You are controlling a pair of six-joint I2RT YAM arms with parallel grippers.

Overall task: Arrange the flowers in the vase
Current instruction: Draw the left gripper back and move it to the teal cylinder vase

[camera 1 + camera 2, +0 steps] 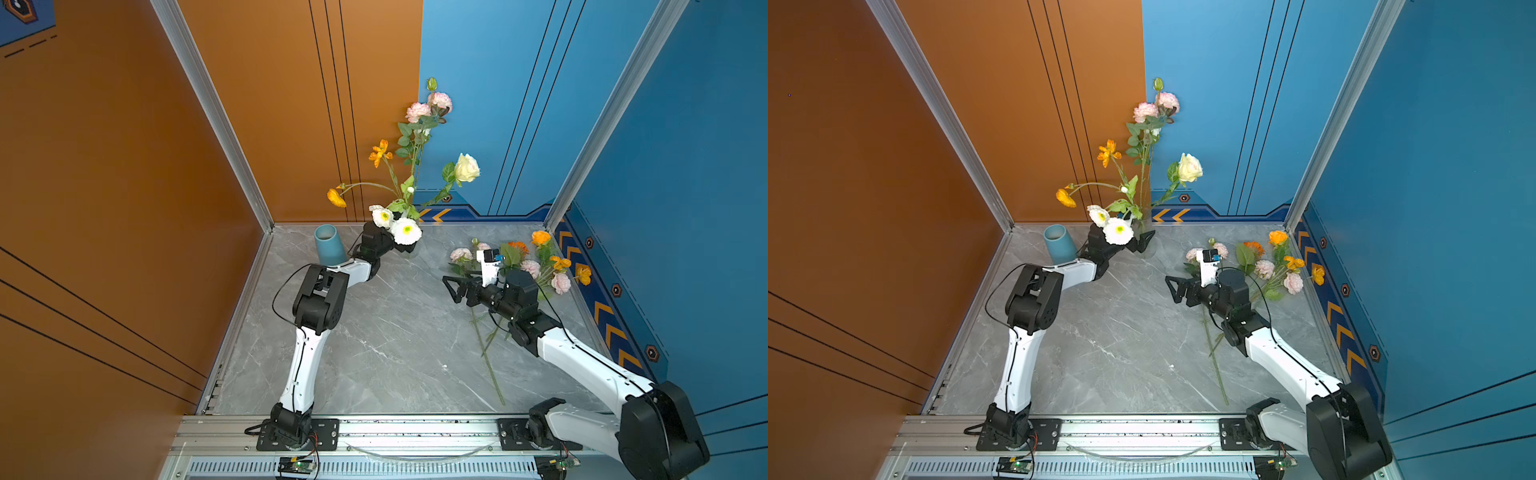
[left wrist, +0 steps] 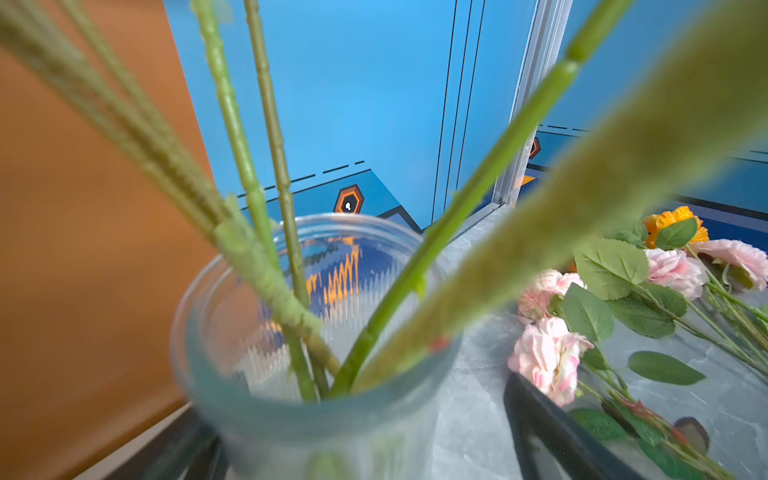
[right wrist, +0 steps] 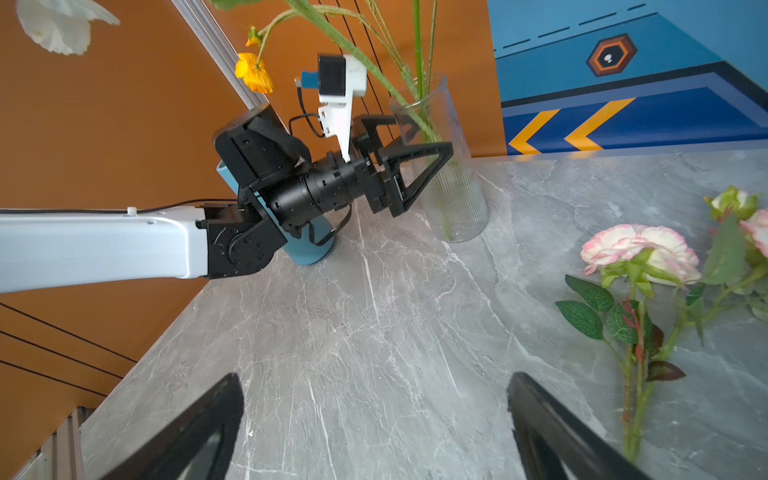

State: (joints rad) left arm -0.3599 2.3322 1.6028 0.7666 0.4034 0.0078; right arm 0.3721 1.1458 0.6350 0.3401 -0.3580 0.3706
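While several flowers (image 1: 415, 166) already stand in the glass vase (image 3: 453, 178) at 12 o'clock on the table (image 1: 395, 340), a loose bunch (image 1: 536, 266) lies at 2 o'clock. The left gripper (image 3: 430, 137) has its jaws apart on either side of the vase, clamping nothing. The right gripper (image 1: 453, 289) hovers beside the bunch, jaws wide (and empty). We judge a fetch is in hand. Next, the right gripper must turn toward 3 o'clock, close low on one stem and lift it clear of its neighbours.
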